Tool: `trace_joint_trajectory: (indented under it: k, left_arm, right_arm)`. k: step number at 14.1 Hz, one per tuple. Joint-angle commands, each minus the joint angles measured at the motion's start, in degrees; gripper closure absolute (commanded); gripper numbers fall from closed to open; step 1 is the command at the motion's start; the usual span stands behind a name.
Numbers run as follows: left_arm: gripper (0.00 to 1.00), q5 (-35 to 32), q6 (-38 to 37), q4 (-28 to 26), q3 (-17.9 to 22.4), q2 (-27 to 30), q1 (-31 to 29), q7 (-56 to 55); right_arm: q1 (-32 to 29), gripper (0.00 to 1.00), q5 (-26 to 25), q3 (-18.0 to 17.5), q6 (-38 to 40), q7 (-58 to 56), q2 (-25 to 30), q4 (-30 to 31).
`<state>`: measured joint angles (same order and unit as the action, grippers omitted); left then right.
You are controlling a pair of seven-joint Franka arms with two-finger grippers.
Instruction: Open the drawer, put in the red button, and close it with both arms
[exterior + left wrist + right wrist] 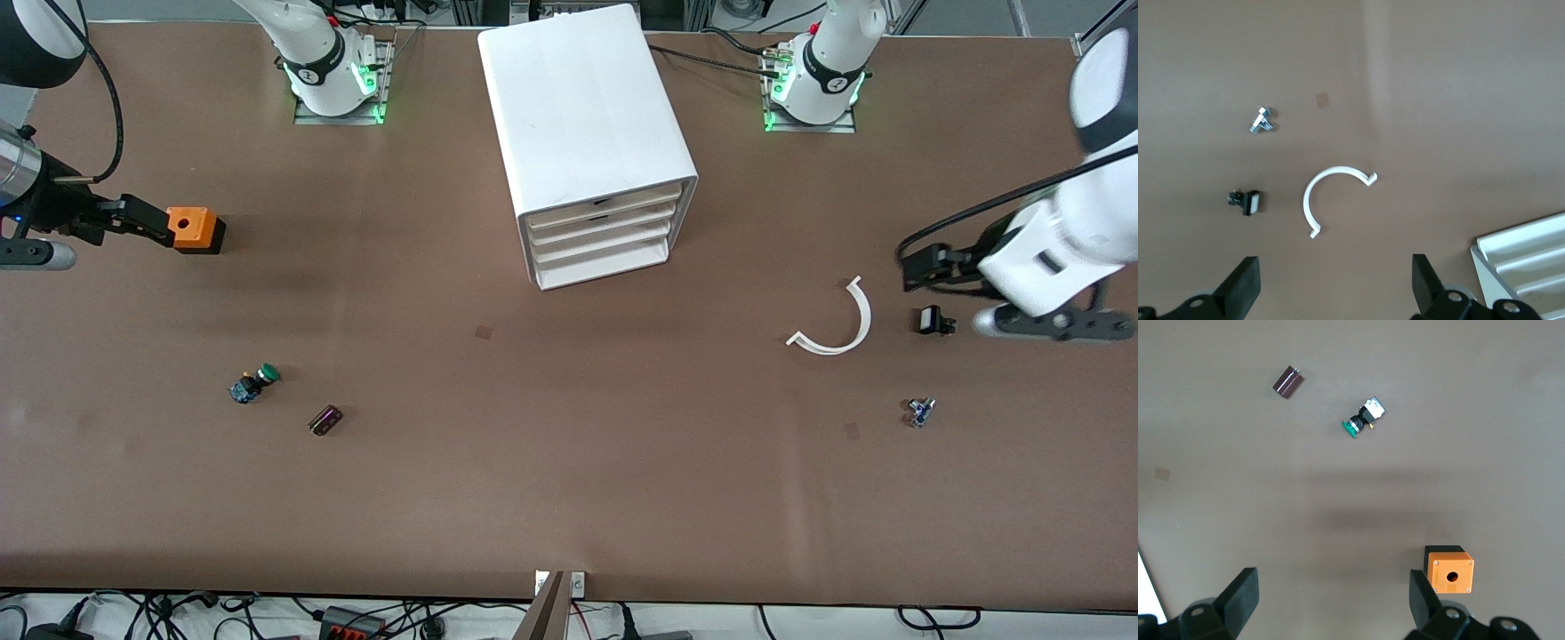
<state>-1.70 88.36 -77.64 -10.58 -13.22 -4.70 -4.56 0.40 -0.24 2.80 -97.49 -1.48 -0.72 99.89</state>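
The white cabinet [582, 124] stands at the back middle of the table. Its stacked drawers [605, 238] all look shut; a corner of them shows in the left wrist view [1528, 257]. No red button shows in any view. My right gripper [142, 220] is open and empty over the table at the right arm's end, beside the orange cube [196, 229]; its fingers stand wide apart in the right wrist view [1331, 590]. My left gripper [920, 267] is open and empty [1336, 277] over the table at the left arm's end.
A green-capped button [256, 382] [1363, 417] and a small dark brown part [325, 420] [1287, 381] lie nearer the front camera than the orange cube [1449, 570]. A white curved strip [840, 324] [1328, 197], a small black-and-white part [932, 320] [1247, 201] and a silvery fitting [920, 411] [1261, 121] lie under the left gripper's area.
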Motion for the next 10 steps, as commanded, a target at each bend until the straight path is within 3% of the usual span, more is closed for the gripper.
trace_joint_trajectory:
  k: [1, 5, 10]
  left_arm:
    - [0.0, 1.8, 9.4, -13.7, 5.2, 10.4, 1.5, 2.0]
    - [0.0, 1.8, 5.0, -18.5, 5.4, 15.2, 0.4, 2.4]
    - [0.0, 1.8, 4.4, -17.3, 5.0, 13.6, 0.5, 2.8]
  right_arm:
    - [-0.1, 0.0, -0.8, -0.3, -0.4, -1.1, 1.8, 1.5]
    - [-0.1, 0.0, -0.8, -0.3, -0.2, -1.0, 1.7, 1.5]
    - [0.2, 0.0, -0.9, -0.5, -0.4, -1.1, 2.0, 1.6]
